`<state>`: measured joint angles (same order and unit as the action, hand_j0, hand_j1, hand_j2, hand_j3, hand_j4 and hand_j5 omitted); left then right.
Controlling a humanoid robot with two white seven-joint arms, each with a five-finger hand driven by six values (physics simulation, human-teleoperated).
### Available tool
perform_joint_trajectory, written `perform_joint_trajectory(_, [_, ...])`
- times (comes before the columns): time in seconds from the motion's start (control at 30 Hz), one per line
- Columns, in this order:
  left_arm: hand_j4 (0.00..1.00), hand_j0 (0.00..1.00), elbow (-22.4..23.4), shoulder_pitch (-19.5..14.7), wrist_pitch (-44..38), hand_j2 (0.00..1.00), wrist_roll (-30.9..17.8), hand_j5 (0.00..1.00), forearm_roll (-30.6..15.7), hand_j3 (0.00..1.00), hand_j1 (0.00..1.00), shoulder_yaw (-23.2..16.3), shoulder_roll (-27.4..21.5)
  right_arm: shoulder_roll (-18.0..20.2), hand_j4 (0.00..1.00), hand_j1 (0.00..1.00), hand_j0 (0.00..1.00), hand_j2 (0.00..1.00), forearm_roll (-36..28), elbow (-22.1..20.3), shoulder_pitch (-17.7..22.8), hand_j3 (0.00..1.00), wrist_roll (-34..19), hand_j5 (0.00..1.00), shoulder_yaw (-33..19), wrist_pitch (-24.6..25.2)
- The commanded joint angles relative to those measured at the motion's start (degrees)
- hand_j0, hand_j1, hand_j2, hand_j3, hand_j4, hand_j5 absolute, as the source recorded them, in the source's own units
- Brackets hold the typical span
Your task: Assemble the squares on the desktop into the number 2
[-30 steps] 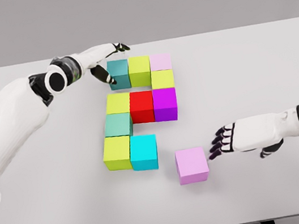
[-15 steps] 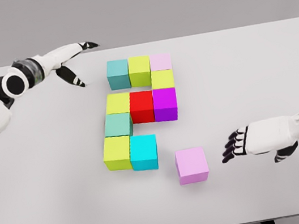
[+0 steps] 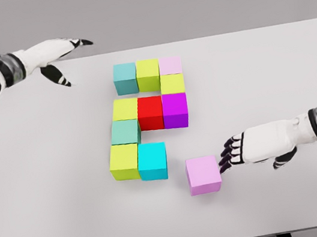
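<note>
We are bringing our right hand [image 3: 237, 153] back in, fingers spread, fingertips now touching the loose pale pink cube [image 3: 203, 174], ready to push it beside the cyan cube [image 3: 152, 161]; our left hand [image 3: 57, 53] is withdrawing, open.

Both arms are smooth glossy white shells, pretty chunky and rounded. The left robot hand [image 3: 56, 53], off the far left corner of the tabletop [image 3: 271, 63], is white with dark fingertips, and behind it sits a banded grey and black wrist cuff plus a white round joint with a black disc in it. The right robot hand [image 3: 254, 146], over the tabletop's near right part, has black fingers with purplish tips, a white palm shell, and a grey-black ringed wrist.
</note>
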<state>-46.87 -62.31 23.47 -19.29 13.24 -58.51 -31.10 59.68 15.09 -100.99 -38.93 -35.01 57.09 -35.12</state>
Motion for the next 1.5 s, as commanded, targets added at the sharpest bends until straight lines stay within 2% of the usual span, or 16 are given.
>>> perform_joint_trajectory(0.0, [1.0, 1.0, -4.0, 0.0, 11.5, 1.0, -2.0, 1.0, -0.1, 1.0, 1.0, 2.7, -6.3, -1.1, 1.0, 1.0, 1.0, 1.0, -0.5, 0.0, 0.0, 1.0, 0.0, 1.0, 1.0, 0.1])
perform_joint_trajectory(0.07, [1.0, 1.0, -5.6, 7.3, 11.5, 1.0, -15.0, 1.0, 0.0, 1.0, 1.0, 18.0, -6.8, -1.7, 1.0, 1.0, 1.0, 1.0, -2.6, 0.0, -1.0, 1.0, 0.0, 1.0, 1.1, 0.1])
perform_joint_trajectory(0.13, [1.0, 1.0, -11.7, 17.3, 11.5, 1.0, -15.7, 1.0, -0.1, 1.0, 1.0, 33.9, -5.7, -2.2, 1.0, 1.0, 1.0, 1.0, -3.8, 0.0, -1.8, 1.0, 0.0, 1.0, 1.2, 0.1])
perform_joint_trajectory(0.17, [1.0, 1.0, -16.0, 21.9, 11.5, 1.0, -15.7, 1.0, -0.5, 1.0, 1.0, 40.4, -7.0, -2.6, 1.0, 1.0, 1.0, 1.0, -4.9, 0.0, -2.4, 1.0, 0.0, 1.0, 1.2, 0.1])
perform_joint_trajectory(0.23, [1.0, 1.0, -19.0, 23.7, 11.5, 1.0, -15.7, 1.0, -0.7, 1.0, 1.0, 43.7, -5.4, -2.7, 1.0, 1.0, 1.0, 1.0, -5.8, 0.1, -3.1, 1.0, 0.0, 1.0, 1.2, 0.1])
perform_joint_trajectory(0.27, [1.0, 1.0, -19.0, 26.2, 11.5, 1.0, -15.7, 1.0, -0.7, 1.0, 1.0, 47.3, -5.5, -2.7, 1.0, 1.0, 1.0, 1.0, -5.8, 0.1, -3.5, 1.0, 0.0, 1.0, 1.2, 0.1])
perform_joint_trajectory(0.3, [1.0, 1.0, -18.4, 27.0, 11.5, 1.0, -15.7, 1.0, -1.6, 1.0, 1.0, 47.6, -6.7, -2.6, 1.0, 1.0, 1.0, 1.0, -5.9, 0.1, -4.1, 1.0, 0.0, 1.0, 1.1, 0.1])
perform_joint_trajectory(0.4, [1.0, 1.0, -19.7, 26.8, 11.5, 1.0, -15.7, 1.0, -13.9, 1.0, 1.0, 45.2, -16.2, -2.6, 1.0, 1.0, 1.0, 1.0, -7.0, 0.1, -5.5, 1.0, 0.0, 1.0, 0.8, 0.1])
perform_joint_trajectory(0.43, [1.0, 1.0, -21.0, 26.9, 11.5, 1.0, -15.7, 1.0, -14.8, 1.0, 1.0, 44.5, -18.7, -2.6, 1.0, 1.0, 1.0, 1.0, -7.1, 0.1, -5.8, 1.0, 0.0, 1.0, 0.7, 0.1])
perform_joint_trajectory(0.53, [1.0, 1.0, -27.3, 27.8, 11.5, 1.0, -15.7, 1.0, -14.8, 1.0, 1.0, 42.3, -20.8, -2.6, 1.0, 1.0, 1.0, 1.0, -7.4, 0.1, -6.2, 1.0, 0.0, 1.0, 0.7, 0.1])
perform_joint_trajectory(0.67, [1.0, 1.0, -27.5, 28.2, 11.5, 1.0, -15.7, 1.0, -14.2, 1.0, 1.0, 42.8, -20.2, -2.8, 1.0, 1.0, 1.0, 1.0, -8.3, 0.1, -7.0, 1.0, 0.0, 1.0, 0.6, 0.1])
perform_joint_trajectory(0.8, [1.0, 1.0, -27.5, 27.5, 11.5, 1.0, -15.7, 1.0, -6.2, 1.0, 1.0, 43.3, -20.0, -4.4, 1.0, 1.0, 1.0, 1.0, -8.8, 0.1, -7.5, 1.0, 0.0, 1.0, 0.9, 0.1])
perform_joint_trajectory(0.87, [1.0, 1.0, -27.6, 27.3, 11.5, 1.0, -15.7, 1.0, -4.7, 1.0, 1.0, 43.1, -19.4, -5.7, 1.0, 1.0, 1.0, 1.0, -8.8, 0.1, -7.6, 1.0, 0.0, 1.0, 1.4, 0.1])
perform_joint_trajectory(0.97, [1.0, 1.0, -27.3, 24.3, 11.5, 1.0, -15.7, 1.0, -4.7, 1.0, 1.0, 43.0, -18.6, -6.1, 1.0, 1.0, 1.0, 1.0, -8.8, 0.1, -7.6, 1.0, 0.0, 1.0, 2.1, 0.1])
perform_joint_trajectory(1.2, [1.0, 1.0, -27.5, 22.0, 11.5, 1.0, -15.7, 1.0, -4.7, 1.0, 1.0, 43.0, -18.4, -7.4, 1.0, 1.0, 1.0, 1.0, -8.0, 0.2, -7.6, 1.0, 0.0, 1.0, 2.8, 0.1])
perform_joint_trajectory(1.47, [1.0, 1.0, -27.4, 21.4, 11.5, 1.0, -15.7, 1.0, -4.7, 1.0, 1.0, 43.0, -18.3, -7.8, 1.0, 1.0, 1.0, 1.0, -6.4, 0.8, -7.6, 1.0, 0.0, 1.0, 2.8, 0.1])
